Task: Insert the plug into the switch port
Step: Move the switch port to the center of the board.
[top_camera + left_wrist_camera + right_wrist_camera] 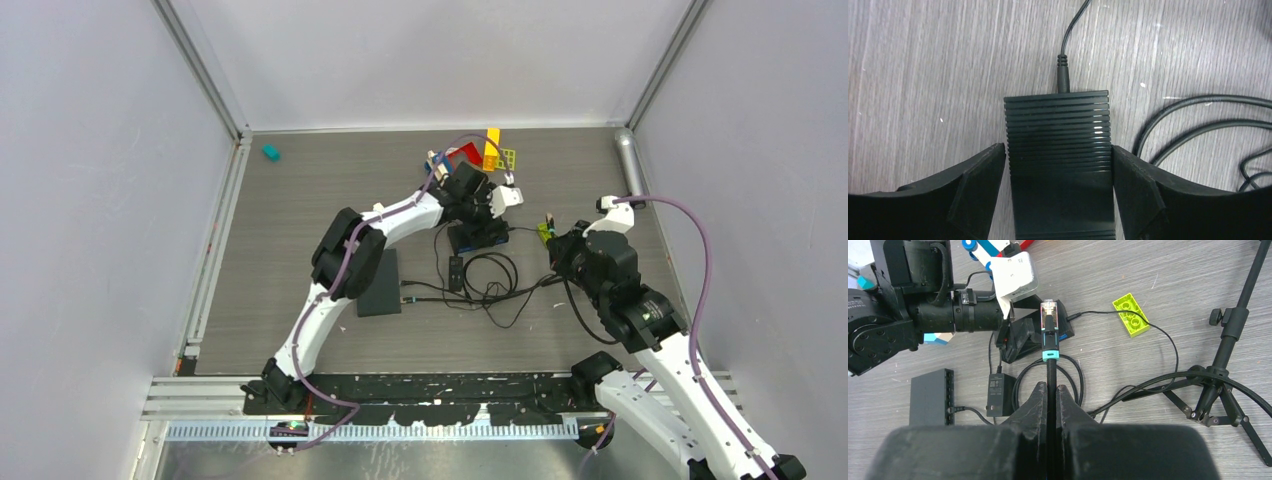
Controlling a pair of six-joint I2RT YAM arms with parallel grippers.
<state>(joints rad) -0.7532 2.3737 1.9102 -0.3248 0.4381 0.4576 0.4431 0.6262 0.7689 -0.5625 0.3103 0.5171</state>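
The switch [1058, 145] is a black box with a ribbed top, lying on the grey table with a thin power lead in its far end. My left gripper [1059, 160] straddles it, one finger against each long side. In the top view the same switch [478, 238] sits mid-table under the left gripper [482, 215]. The plug [1049, 320], clear-tipped with a teal boot, points to the back of the table, with the switch [1023, 337] off to its left. My right gripper [1052, 390] is shut on its black cable just behind the boot. The plug hides the switch port.
A flat dark box with a row of ports [930, 395] and a power adapter [996, 392] lie left of the cable loops. A lime brick [1131, 314] and a black tripod [1223, 370] are on the right. Toy blocks [485, 152] sit at the back.
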